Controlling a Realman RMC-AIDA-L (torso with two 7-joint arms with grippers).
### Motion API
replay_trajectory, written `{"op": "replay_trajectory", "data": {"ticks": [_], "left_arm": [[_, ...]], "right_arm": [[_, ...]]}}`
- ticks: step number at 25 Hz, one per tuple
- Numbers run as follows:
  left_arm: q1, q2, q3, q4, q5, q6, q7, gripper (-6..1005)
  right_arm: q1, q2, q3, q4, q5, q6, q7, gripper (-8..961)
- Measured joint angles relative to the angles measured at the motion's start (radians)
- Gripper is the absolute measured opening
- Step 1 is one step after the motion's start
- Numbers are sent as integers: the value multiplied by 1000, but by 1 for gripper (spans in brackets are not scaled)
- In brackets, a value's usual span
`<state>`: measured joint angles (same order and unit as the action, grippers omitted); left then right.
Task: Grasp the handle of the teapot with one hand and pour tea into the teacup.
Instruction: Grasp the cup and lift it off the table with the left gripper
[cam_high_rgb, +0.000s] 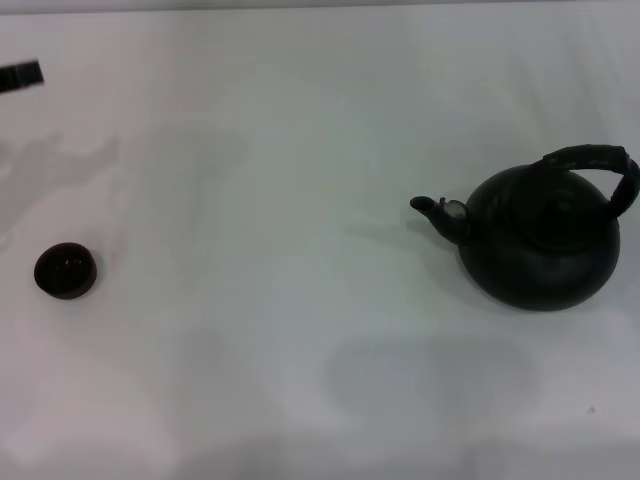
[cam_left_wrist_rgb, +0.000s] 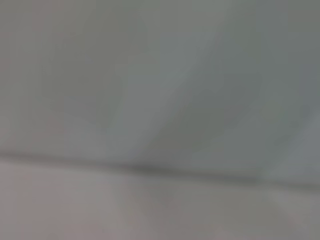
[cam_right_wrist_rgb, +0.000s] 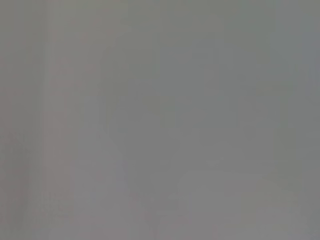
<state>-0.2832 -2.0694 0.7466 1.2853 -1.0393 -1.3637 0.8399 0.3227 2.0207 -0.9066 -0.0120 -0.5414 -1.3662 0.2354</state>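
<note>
Sitting untouched on the white worktop (cam_high_rgb: 300, 330), toward the robot's right side: the teapot (cam_high_rgb: 540, 245), squat and matte black, upright, with its short black-tipped spout (cam_high_rgb: 440, 210) pointing across toward the left. Arching over the teapot's top and leaning toward its far right edge: the handle (cam_high_rgb: 600, 165), thick, black and ribbed, with nothing closed around it. Resting well apart from the teapot, far over on the left side of the worktop: the teacup (cam_high_rgb: 66, 271), tiny, dark and bowl-like, standing upright with its mouth up; not possible to tell whether any tea is lying inside. Showing no arm and no gripper anywhere in the head view, apart from a small dark object (cam_high_rgb: 20, 76) poking in at the far left edge, too little of it visible to name. Showing only blurred pale surface in both wrist views, so not being able to tell the state of either set of fingers, nor where either gripper is hanging. Judging from this layout, standing at the very start: handle not yet grasped, teapot not yet lifted, nothing yet poured. Remaining, by that reading: reaching for the handle, most likely with the right arm given the teapot's side, closing on it, carrying the teapot across the wide gap to the teacup, and tipping the spout over it.
</note>
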Motion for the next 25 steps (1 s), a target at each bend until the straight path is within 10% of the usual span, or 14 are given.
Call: {"op": "replay_trajectory", "data": {"ticks": [6,25], "left_arm": [[-2,-1,72,200,274,-157,-194,862],[47,-6,179,234,413,-272,-257,871]], "right_arm": [[1,-1,2,-1,1,0,1,867],[1,-1,1,7,-2,1,1,867]]}}
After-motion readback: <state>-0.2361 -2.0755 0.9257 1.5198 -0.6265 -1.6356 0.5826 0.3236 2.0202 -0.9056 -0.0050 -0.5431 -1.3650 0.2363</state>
